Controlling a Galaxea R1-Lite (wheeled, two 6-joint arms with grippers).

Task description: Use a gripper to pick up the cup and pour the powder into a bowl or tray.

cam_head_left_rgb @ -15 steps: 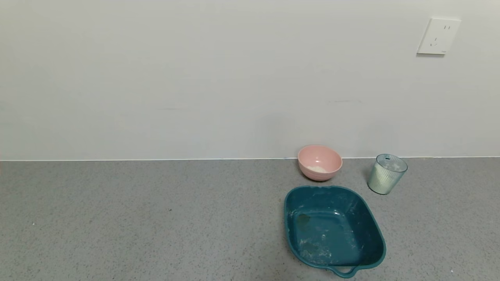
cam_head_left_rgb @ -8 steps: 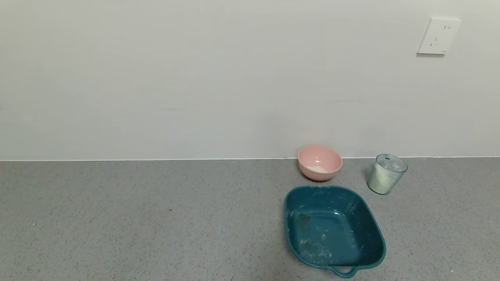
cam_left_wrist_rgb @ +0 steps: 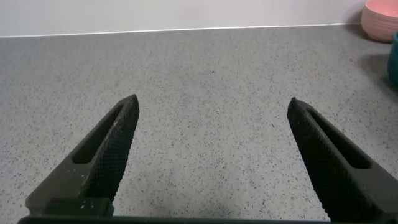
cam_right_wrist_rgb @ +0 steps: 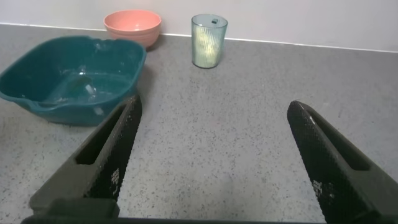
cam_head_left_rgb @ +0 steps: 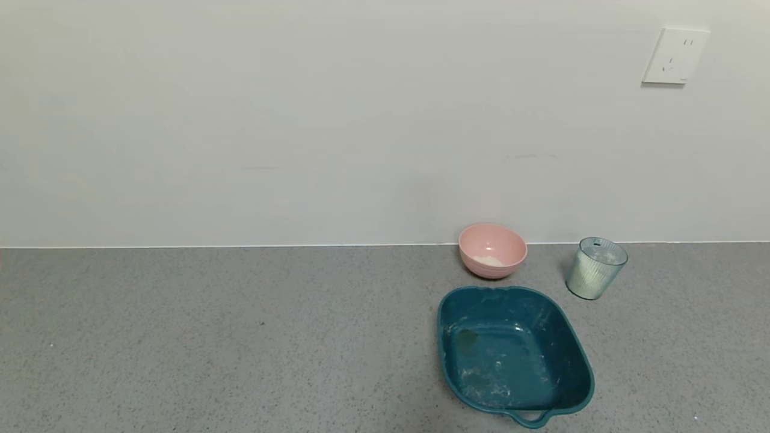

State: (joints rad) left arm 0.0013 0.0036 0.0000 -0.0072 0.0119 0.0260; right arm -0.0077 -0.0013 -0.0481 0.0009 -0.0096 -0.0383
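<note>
The pale blue-green ribbed cup (cam_head_left_rgb: 595,267) stands upright on the grey counter near the back wall, right of the pink bowl (cam_head_left_rgb: 492,249). White powder (cam_head_left_rgb: 586,276) fills much of the cup, and a little lies in the bowl (cam_head_left_rgb: 488,261). Cup (cam_right_wrist_rgb: 209,40) and bowl (cam_right_wrist_rgb: 132,26) also show far off in the right wrist view. My right gripper (cam_right_wrist_rgb: 213,109) is open and empty, well short of the cup. My left gripper (cam_left_wrist_rgb: 213,106) is open and empty over bare counter, with the bowl's edge (cam_left_wrist_rgb: 380,18) far off. Neither gripper shows in the head view.
A large dark teal square tray (cam_head_left_rgb: 565,337) with a handle and powder smears lies in front of the bowl and cup; it also shows in the right wrist view (cam_right_wrist_rgb: 25,81). A wall socket (cam_head_left_rgb: 675,55) is on the white wall behind the counter.
</note>
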